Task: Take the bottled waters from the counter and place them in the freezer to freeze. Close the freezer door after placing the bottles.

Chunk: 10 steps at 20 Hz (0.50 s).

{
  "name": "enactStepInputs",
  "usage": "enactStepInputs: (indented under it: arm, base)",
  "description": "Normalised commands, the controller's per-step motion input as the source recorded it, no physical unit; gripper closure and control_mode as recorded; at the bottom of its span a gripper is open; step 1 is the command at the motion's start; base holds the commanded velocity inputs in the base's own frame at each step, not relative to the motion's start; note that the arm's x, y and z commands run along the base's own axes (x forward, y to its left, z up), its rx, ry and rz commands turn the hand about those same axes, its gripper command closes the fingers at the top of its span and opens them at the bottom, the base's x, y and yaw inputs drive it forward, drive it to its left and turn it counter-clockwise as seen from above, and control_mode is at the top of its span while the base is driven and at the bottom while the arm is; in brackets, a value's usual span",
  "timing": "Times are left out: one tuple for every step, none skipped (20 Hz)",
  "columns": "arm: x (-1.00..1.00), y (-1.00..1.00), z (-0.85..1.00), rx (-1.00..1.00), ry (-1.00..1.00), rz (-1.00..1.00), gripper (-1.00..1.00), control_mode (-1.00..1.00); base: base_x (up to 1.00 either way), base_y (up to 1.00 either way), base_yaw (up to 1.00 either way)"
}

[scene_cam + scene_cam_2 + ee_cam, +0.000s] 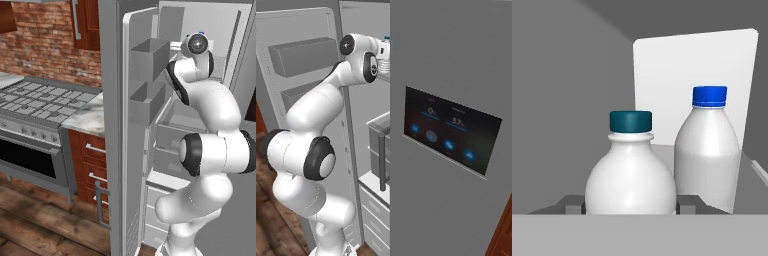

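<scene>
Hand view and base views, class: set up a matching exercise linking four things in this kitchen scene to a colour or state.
Things:
1. near bottle
2. far bottle
3. freezer door
4. stove

Descriptions:
A. bright blue cap
B. stands open
C. dark teal cap, between the finger tips
D. left of the marble counter

Pairs: 1-C, 2-A, 3-B, 4-D

matt grey freezer (111,60), glossy plastic bottles (631,172)
</scene>
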Motion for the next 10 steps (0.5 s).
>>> enactStepInputs:
  arm:
    - [0.0, 0.0, -0.03, -0.01, -0.14, 0.0, 1.0, -1.0]
    - [0.04, 0.0, -0.05, -0.01, -0.09, 0.0, 1.0, -1.0]
    - [0.04, 0.0, -0.07, -0.02, -0.07, 0.0, 1.0, -1.0]
    - [0.0, 0.0, -0.05, -0.02, -0.08, 0.0, 1.0, -1.0]
    - [0.0, 0.0, -0.07, -0.02, -0.08, 0.0, 1.0, -1.0]
    - [0.0, 0.0, -0.1, -0.03, -0.07, 0.0, 1.0, -1.0]
    - [0.0, 0.0, -0.09, -0.04, -0.07, 0.0, 1.0, -1.0]
    - [0.0, 0.0, -0.09, -0.04, -0.06, 0.0, 1.0, -1.0]
    - [0.0, 0.0, -0.13, -0.05, -0.04, 0.0, 1.0, -1.0]
    - [0.0, 0.0, -0.16, -0.06, -0.02, 0.0, 1.0, -1.0]
  base:
    - [0.0, 0.0, 0.0]
    - [0.0, 0.0, 0.0]
    - [0.0, 0.0, 0.0]
    - [0.0, 0.0, 0.0]
    - [0.0, 0.0, 0.0]
    - [0.0, 0.0, 0.0]
    - [0.0, 0.0, 0.0]
    - [0.0, 0.0, 0.0]
    - [0.0, 0.0, 0.0]
    - [0.0, 0.0, 0.0]
